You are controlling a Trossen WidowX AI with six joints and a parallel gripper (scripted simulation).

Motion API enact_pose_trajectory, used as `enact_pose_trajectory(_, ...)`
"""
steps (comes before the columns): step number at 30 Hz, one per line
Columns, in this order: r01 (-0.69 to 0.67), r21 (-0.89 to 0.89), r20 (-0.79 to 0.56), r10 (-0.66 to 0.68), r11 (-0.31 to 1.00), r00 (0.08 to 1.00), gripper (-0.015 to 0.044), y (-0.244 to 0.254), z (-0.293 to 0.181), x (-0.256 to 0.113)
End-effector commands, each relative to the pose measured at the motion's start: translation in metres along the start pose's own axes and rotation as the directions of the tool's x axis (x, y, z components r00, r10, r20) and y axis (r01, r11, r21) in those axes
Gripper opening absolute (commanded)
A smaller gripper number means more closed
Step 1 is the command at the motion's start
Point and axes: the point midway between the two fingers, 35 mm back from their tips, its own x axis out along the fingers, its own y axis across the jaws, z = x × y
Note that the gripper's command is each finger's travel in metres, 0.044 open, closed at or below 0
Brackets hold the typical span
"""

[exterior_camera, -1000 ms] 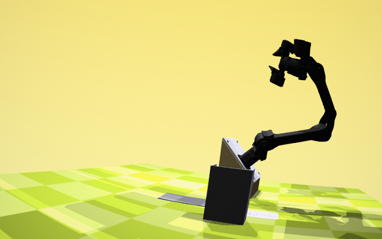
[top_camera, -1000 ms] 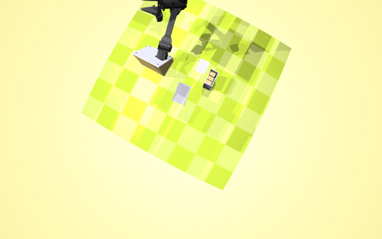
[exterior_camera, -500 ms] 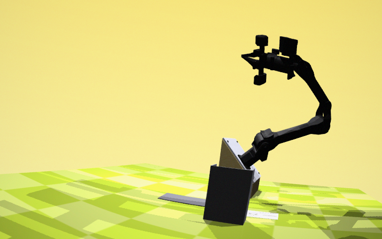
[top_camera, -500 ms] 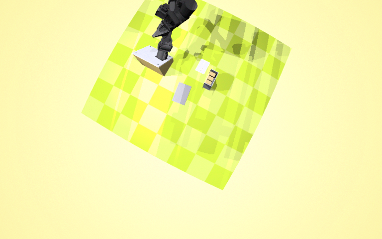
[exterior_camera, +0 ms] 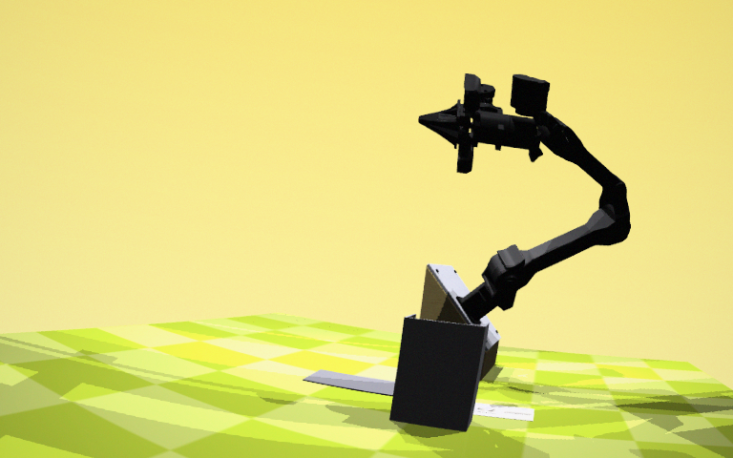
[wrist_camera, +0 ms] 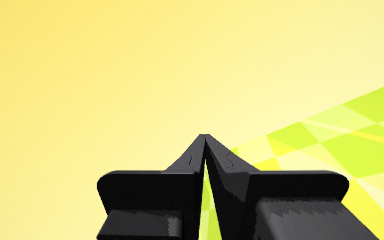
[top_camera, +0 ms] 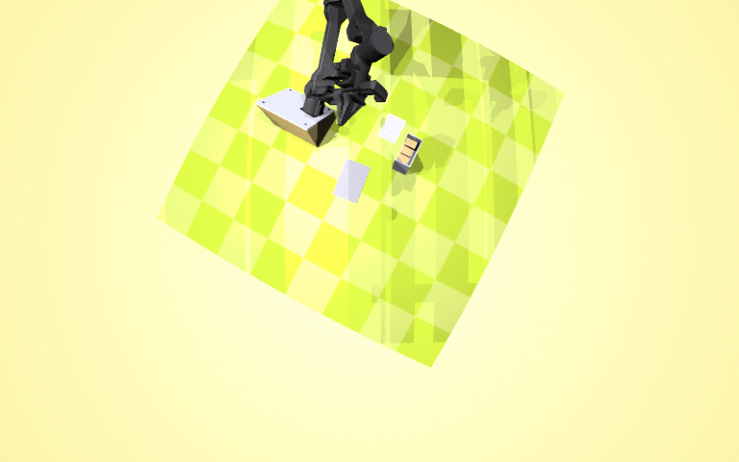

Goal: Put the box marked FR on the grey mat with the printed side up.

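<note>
The dark bin (top_camera: 400, 166) (exterior_camera: 436, 375) stands upright on the checkered surface. In the top view three tan box tops show inside it, a far box (top_camera: 411, 142), a middle box (top_camera: 407, 150) and a near box (top_camera: 403, 158). Their printed codes are not visible. The grey mat (top_camera: 351, 180) (exterior_camera: 351, 381) lies flat beside the bin, with nothing on it. My gripper (top_camera: 340, 124) (exterior_camera: 420, 118) (wrist_camera: 204, 139) is shut and empty, its fingertips together. It is high in the air, well above the bin and mat, and points roughly sideways. The wrist view shows neither bin nor boxes.
A white card (top_camera: 392, 128) (exterior_camera: 505, 414) with small dark marks lies flat near the bin. My arm rises from a tilted wedge-shaped base with a light top plate (top_camera: 286, 104) (exterior_camera: 444, 273) and brown sides, to the left of the card in the top view.
</note>
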Motion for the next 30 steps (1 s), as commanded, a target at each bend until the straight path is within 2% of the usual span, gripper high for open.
enact_pose_trajectory(1, -0.084, -0.144, -0.159, 0.061, 0.986, 0.985, 0.0, 0.008, -0.042, 0.012)
enact_pose_trajectory(7, -0.243, -0.282, -0.355, 0.134, 0.928, 0.925, 0.0, 0.018, -0.094, 0.019)
enact_pose_trajectory(14, -0.457, -0.378, -0.566, 0.189, 0.805, 0.802, 0.0, 0.02, -0.152, 0.016)
enact_pose_trajectory(22, -0.701, -0.382, -0.77, 0.213, 0.602, 0.602, 0.0, 0.014, -0.213, 0.001)
enact_pose_trajectory(30, -0.894, -0.27, -0.915, 0.194, 0.357, 0.354, 0.0, -0.003, -0.264, -0.026)
